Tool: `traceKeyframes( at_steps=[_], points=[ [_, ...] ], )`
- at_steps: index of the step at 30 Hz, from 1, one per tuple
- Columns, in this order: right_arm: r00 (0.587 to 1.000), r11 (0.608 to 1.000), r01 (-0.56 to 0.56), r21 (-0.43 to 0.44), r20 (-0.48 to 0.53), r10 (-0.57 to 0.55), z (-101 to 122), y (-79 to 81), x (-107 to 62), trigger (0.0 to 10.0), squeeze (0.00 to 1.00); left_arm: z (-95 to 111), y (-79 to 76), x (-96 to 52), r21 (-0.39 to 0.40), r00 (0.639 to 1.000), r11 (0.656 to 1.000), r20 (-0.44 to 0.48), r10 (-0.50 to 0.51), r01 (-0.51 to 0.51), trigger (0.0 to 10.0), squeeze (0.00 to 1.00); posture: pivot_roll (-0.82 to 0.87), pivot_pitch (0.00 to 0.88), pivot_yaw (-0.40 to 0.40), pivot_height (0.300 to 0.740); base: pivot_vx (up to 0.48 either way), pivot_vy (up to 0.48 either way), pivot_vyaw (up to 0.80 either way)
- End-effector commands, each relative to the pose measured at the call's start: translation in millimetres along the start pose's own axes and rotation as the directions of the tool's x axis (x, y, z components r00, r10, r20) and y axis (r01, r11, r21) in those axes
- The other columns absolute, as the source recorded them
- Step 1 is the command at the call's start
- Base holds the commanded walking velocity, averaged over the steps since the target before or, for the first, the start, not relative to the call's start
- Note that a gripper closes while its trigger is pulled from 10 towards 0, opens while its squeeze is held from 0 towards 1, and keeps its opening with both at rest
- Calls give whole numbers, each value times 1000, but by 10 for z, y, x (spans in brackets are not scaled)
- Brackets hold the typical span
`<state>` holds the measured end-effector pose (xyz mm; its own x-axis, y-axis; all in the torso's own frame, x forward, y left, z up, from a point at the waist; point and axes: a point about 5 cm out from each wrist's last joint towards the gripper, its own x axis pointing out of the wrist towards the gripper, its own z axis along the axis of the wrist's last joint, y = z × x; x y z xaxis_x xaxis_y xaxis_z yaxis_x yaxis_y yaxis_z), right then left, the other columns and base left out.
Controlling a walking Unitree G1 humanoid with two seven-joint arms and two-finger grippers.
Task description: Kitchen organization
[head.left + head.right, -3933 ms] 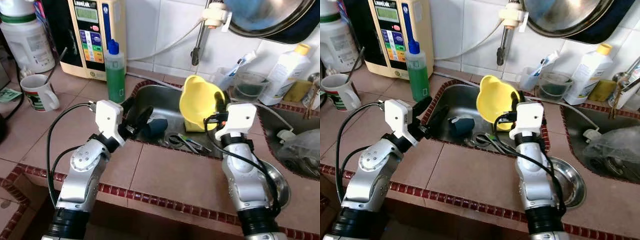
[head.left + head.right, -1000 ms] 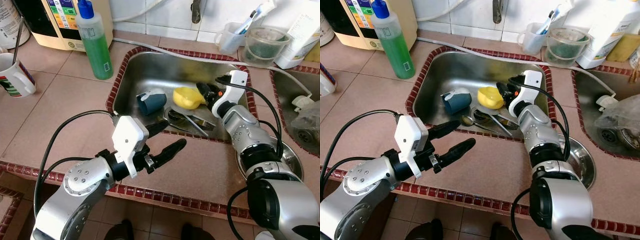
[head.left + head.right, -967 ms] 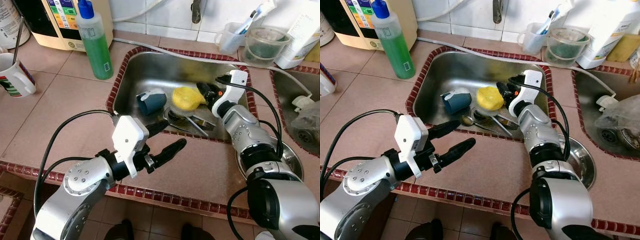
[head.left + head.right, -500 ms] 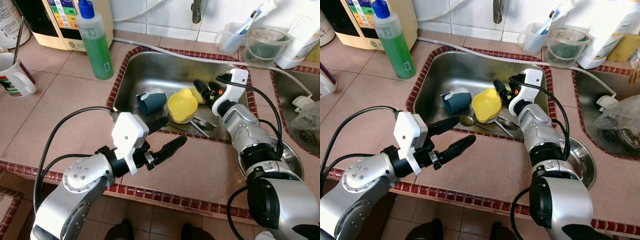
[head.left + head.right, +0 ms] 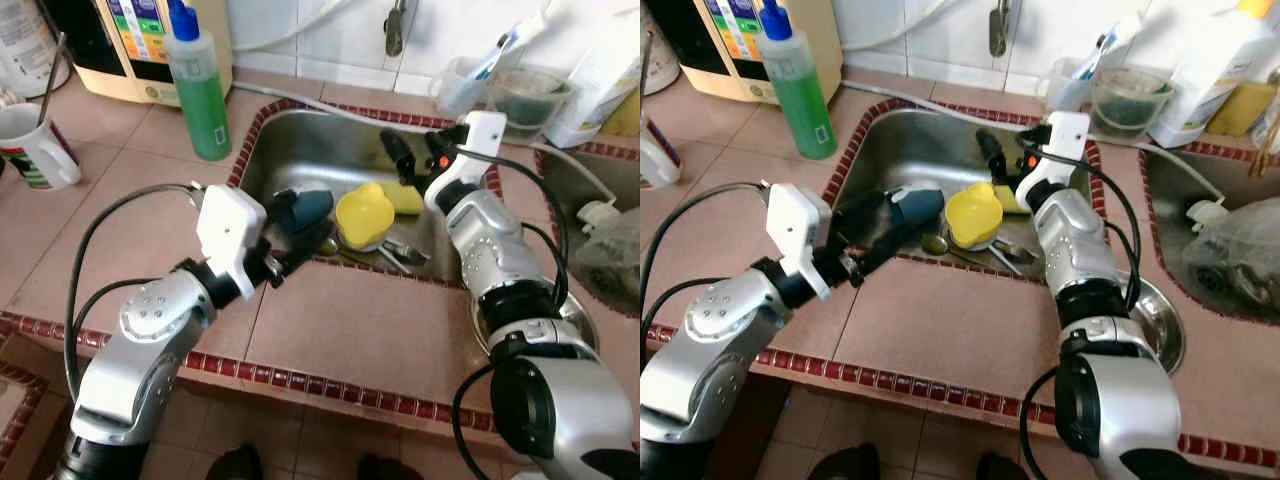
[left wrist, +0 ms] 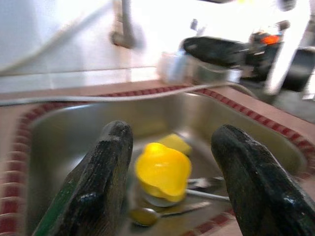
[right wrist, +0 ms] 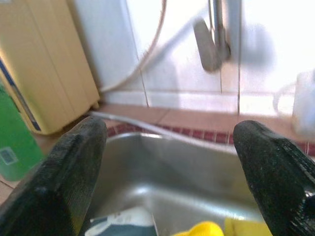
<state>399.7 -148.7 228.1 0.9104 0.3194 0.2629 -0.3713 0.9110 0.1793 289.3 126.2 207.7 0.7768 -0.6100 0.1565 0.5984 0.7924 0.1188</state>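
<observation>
A yellow bowl [image 5: 364,214] sits mouth-up in the steel sink [image 5: 318,150], resting on spoons [image 5: 398,256]. Beside it lie a dark blue cup [image 5: 306,206] on its side and a yellow sponge [image 5: 407,199]. My left gripper [image 5: 290,238] hangs open over the sink's front rim next to the blue cup; in the left wrist view the yellow bowl [image 6: 162,172] lies beyond its spread fingers [image 6: 110,162]. My right gripper [image 5: 412,158] is open above the back of the sink, apart from the bowl, holding nothing.
A green soap bottle [image 5: 199,88], a mug [image 5: 36,150] and a beige water unit [image 5: 150,40] stand on the left counter. Plastic containers [image 5: 524,95] sit behind the sink. A steel bowl [image 5: 1160,322] lies at the right, beside a second basin holding a bag [image 5: 1238,250].
The right gripper has let go of the yellow bowl and moved toward the back of the sink; the bowl now rests mouth-up. The left gripper has moved only a little at the sink's rim.
</observation>
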Motion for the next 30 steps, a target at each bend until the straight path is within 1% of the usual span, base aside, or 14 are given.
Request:
traceKeyframes(
  at_steps=[1,4,8,10,14,15,20,21,22,23,24,26,28,30],
  points=[
    [999,999,8,-40,35,-7,42,2,-37,10000,1000,41,117,34,7,997,997,31,73,-73,10000,0,140,18,-68,740,0,0,0],
    [998,994,13,-106,60,-7,63,24,-97,10000,1000,25,260,79,20,988,988,41,152,-153,10000,0,130,0,-72,740,0,0,0],
    [993,979,73,-188,108,-54,87,13,-190,10000,1000,-3,451,141,-11,971,972,37,235,-235,10000,0,119,0,-66,740,0,0,0],
    [990,973,100,-208,121,-76,72,12,-245,10000,1000,-15,491,165,16,967,968,29,251,-252,10000,0,113,0,-61,740,0,0,0],
    [988,966,113,-231,127,-85,60,31,-290,10000,1000,-29,515,177,8,964,964,34,265,-266,10000,0,107,0,-55,740,0,0,0],
    [983,956,145,-255,147,-110,41,50,-370,10000,1000,-48,525,187,11,957,958,47,287,-287,10000,0,102,0,-50,740,0,0,0],
    [970,940,192,-283,201,-138,6,98,-511,10000,1000,-134,495,168,5,951,952,50,306,-306,10000,0,96,0,-43,740,0,0,0],
    [966,932,210,-296,207,-152,-40,104,-567,10000,973,-178,480,150,-1,946,947,39,320,-321,10000,0,96,0,-43,740,0,0,0],
    [967,932,210,-296,205,-152,-61,111,-590,10000,839,-195,474,141,-2,945,945,36,326,-327,10000,0,99,0,-37,740,0,0,0],
    [967,934,204,-295,206,-146,-88,130,-624,10000,90,-212,465,128,5,942,942,38,335,-335,10000,0,99,0,-37,740,0,0,0],
    [969,936,196,-291,205,-139,-148,173,-694,10000,0,-253,446,103,19,939,939,36,343,-344,10000,0,100,0,-36,740,0,0,0],
    [969,934,201,-295,202,-144,-197,210,-756,10000,0,-286,440,86,18,934,934,35,355,-356,10000,0,98,0,-35,740,0,0,0],
    [968,934,210,-288,193,-158,-268,260,-844,10000,0,-322,426,61,-23,929,930,35,368,-367,10000,0,98,0,-35,740,0,0,0],
    [969,934,211,-290,188,-161,-299,280,-883,10000,0,-340,415,44,-20,929,930,35,369,-368,10000,0,100,0,-37,740,0,0,0]
  ],
)
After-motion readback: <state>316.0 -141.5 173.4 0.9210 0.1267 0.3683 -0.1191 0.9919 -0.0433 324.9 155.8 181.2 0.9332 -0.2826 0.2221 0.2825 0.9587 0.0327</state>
